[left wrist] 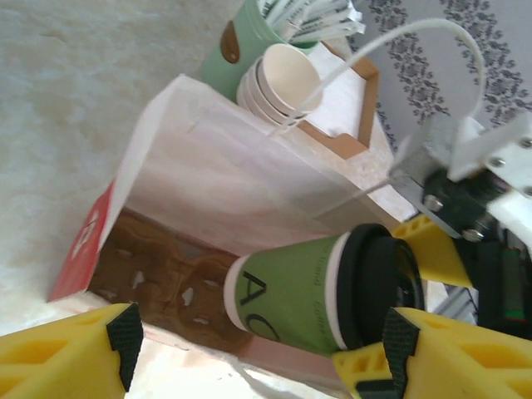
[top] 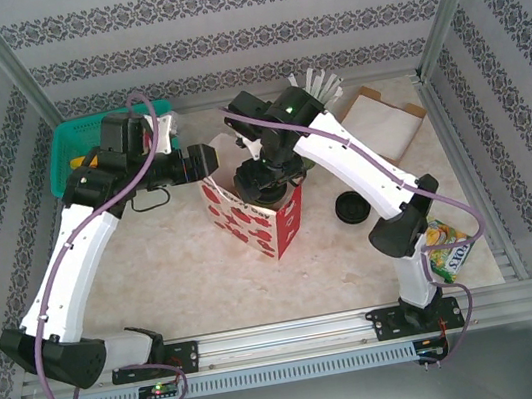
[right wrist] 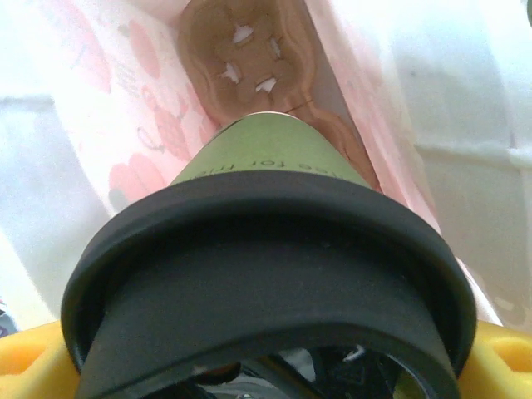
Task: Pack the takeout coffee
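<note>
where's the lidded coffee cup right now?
The takeout coffee is clamped in the right gripper, base-first partway into the open red-patterned paper bag at mid-table in the top view, above the brown cup carrier inside.

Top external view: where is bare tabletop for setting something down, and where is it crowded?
Free: the wide patch between paper bag, left arm and front rail; a narrow one between bag and loose lid. Crowded: the back, around basket, tray and bag mouth.
</note>
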Motion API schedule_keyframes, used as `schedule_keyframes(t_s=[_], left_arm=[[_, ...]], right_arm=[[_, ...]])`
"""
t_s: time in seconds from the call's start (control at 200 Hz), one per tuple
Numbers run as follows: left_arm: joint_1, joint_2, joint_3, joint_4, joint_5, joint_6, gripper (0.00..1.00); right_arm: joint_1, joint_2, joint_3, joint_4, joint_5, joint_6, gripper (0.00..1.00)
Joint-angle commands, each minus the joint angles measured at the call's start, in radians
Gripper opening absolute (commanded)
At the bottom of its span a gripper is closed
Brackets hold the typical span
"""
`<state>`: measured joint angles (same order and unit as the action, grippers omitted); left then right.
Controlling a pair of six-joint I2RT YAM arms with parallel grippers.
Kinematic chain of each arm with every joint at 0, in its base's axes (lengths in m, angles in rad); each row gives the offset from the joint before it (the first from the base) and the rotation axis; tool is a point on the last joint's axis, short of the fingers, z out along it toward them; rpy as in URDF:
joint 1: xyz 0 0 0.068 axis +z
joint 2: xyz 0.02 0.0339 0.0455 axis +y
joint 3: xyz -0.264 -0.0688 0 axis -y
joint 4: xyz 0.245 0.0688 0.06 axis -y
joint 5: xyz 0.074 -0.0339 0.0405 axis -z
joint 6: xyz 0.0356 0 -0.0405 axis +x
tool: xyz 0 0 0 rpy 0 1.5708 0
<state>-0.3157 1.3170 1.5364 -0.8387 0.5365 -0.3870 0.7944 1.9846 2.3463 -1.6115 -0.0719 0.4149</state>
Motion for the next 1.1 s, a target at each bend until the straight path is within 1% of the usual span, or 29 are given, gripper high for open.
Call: schedule_keyframes(t_s=[0.0,0.035,0.085,0.145,0.21,0.285,0.345,0.39,0.49,0.629,0.859,1.004,1.094], left_arm=[[-0.013,-0.017,-0.019,0.009,0.083,0.007,0.74],[-0.014,-0.023,-0.027,0.004,0.088,0.017,0.7],[-0.013,-0.029,-0.039,0.003,0.096,0.028,0.6],[-0.014,-0.034,-0.05,-0.001,0.106,0.035,0.45],[-0.014,-0.033,-0.051,-0.012,0.112,0.047,0.32],[-0.013,-0.033,-0.052,-0.019,0.105,0.061,0.2],[-0.013,-0.034,-0.052,-0.019,0.089,0.071,0.07],[-0.012,-0.033,-0.049,-0.018,0.071,0.076,0.0],[-0.009,-0.026,-0.043,-0.019,0.029,0.086,0.0],[0.008,-0.01,-0.022,-0.02,-0.022,0.092,0.0],[0.03,0.031,0.017,0.001,-0.018,0.081,0.0],[0.033,0.061,0.027,0.011,0.017,0.073,0.0],[0.033,0.068,0.026,0.016,0.02,0.07,0.0]], right_arm=[[0.002,0.026,-0.001,-0.056,0.043,-0.009,0.47],[0.003,0.031,0.003,-0.064,0.049,-0.007,0.47],[0.002,0.033,0.007,-0.075,0.061,-0.005,0.47],[0.002,0.034,0.008,-0.087,0.075,-0.001,0.47],[0.002,0.033,0.011,-0.105,0.098,0.002,0.48],[-0.001,0.031,0.013,-0.129,0.132,0.006,0.47],[-0.003,0.031,0.011,-0.152,0.16,0.008,0.47],[-0.003,0.031,0.011,-0.169,0.178,0.012,0.48],[-0.001,0.028,0.009,-0.201,0.2,0.017,0.48],[0.006,0.005,-0.021,-0.201,0.166,0.019,0.48],[0.042,-0.009,-0.074,-0.199,0.077,0.005,0.48],[0.051,-0.007,-0.074,-0.198,0.063,0.003,0.48],[0.055,0.01,-0.076,-0.2,0.059,-0.003,0.48]])
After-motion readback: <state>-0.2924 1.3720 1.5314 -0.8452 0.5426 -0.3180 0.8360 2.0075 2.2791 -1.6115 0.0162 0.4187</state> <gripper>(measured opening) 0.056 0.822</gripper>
